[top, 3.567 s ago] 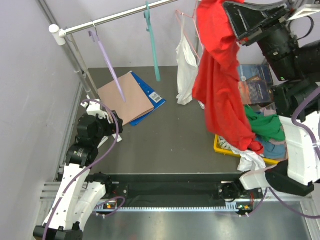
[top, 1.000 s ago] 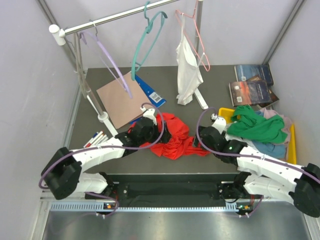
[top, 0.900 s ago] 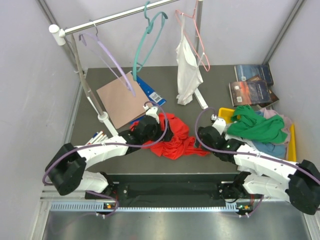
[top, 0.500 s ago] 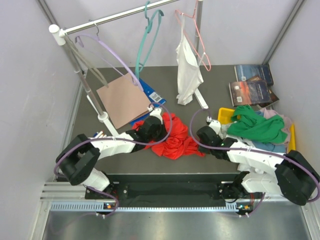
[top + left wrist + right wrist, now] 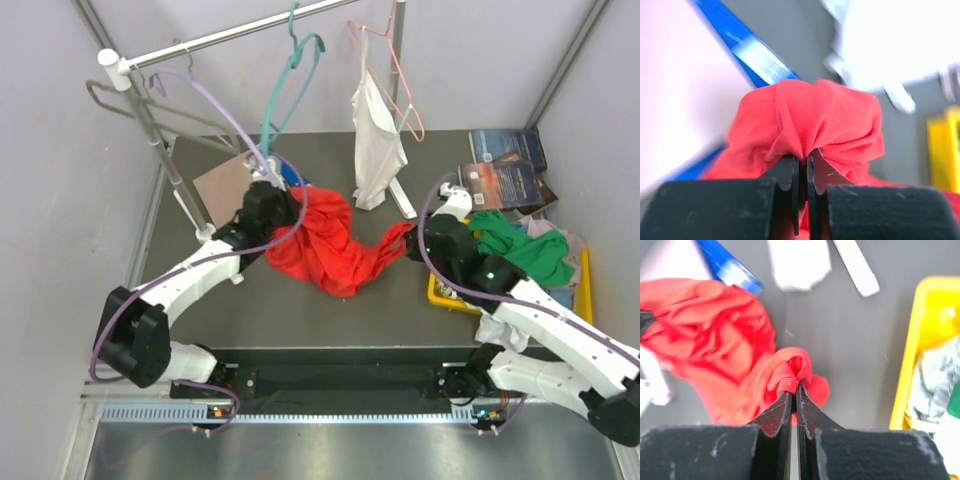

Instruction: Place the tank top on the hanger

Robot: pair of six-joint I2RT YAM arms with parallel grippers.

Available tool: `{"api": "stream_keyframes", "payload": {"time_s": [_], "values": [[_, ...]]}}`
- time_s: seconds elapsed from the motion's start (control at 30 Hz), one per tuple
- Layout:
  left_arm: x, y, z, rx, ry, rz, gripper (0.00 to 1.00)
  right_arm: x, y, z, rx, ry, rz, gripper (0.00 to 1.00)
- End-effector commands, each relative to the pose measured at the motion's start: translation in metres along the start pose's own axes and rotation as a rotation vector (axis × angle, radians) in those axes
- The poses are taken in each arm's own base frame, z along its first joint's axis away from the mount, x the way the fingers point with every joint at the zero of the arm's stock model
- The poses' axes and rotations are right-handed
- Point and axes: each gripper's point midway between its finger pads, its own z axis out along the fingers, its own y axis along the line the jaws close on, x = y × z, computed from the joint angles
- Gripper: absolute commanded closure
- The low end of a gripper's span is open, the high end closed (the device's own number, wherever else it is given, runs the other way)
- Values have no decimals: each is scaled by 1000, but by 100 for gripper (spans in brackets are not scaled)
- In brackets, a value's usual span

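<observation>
The red tank top [image 5: 325,245] hangs bunched between my two grippers, lifted above the grey table. My left gripper [image 5: 290,205] is shut on its upper left edge; in the left wrist view the jaws [image 5: 802,159] pinch a gathered fold of red fabric [image 5: 825,120]. At the garment's right end my right gripper [image 5: 408,240] is shut too, and the right wrist view shows it [image 5: 794,387] clamping a rolled strap edge, the rest of the cloth [image 5: 715,340] sagging to the left. The teal hanger [image 5: 284,100] hangs from the rail above my left gripper.
A white top [image 5: 375,130] hangs on a pink hanger, and a lavender hanger [image 5: 215,100] is on the rail's left. A brown folder [image 5: 222,180] lies on a blue book. At the right a yellow bin [image 5: 445,290] holds a green garment [image 5: 520,250]; books [image 5: 505,165] lie behind.
The right gripper lowered the tank top to the table, the left one shut on it, then both lifted it. The left one moved back toward the rail, stretching the cloth.
</observation>
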Motion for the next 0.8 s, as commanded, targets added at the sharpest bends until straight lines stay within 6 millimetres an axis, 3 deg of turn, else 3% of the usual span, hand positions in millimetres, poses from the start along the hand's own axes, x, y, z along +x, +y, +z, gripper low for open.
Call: {"api": "stream_keyframes", "payload": {"time_s": [0.0,0.1,0.13,0.17,0.2,0.23,0.27,0.3,0.33,0.37,0.43,0.53,0.6,0.67,0.7,0.77], "values": [[-48,40,-7,-135,-112,18,78,-11,19,-31,-72,-61,-40,100],[-25,45,-7,-136,-18,52,12,27,38,-26,-127,12,-51,100],[-20,38,-10,-88,-2,41,9,54,52,-26,-162,67,-95,100],[-7,40,-13,-79,22,41,7,75,55,-23,-170,106,-117,100],[-3,36,-16,-54,21,37,4,93,74,-27,-230,138,-118,100],[-3,30,-24,-19,14,26,4,121,82,-23,-249,216,-160,97],[12,31,-27,-6,42,27,4,130,90,-24,-264,241,-174,90],[21,26,-31,16,59,32,3,143,96,-29,-274,273,-198,79],[25,23,-37,28,67,34,3,151,93,-24,-238,283,-231,43],[38,25,-40,27,96,38,3,147,98,-25,-230,272,-231,32],[50,18,-47,46,116,33,3,138,89,-23,-179,235,-257,14],[74,8,-51,77,163,-2,5,110,79,-17,-146,164,-254,8],[92,-2,-55,107,193,-34,6,98,69,-5,-134,141,-243,10],[102,-8,-56,128,202,-53,8,108,60,2,-161,180,-241,17],[107,-13,-58,142,213,-57,9,105,56,11,-163,172,-217,20],[117,-14,-60,142,233,-90,11,123,44,18,-169,223,-218,28]]}}
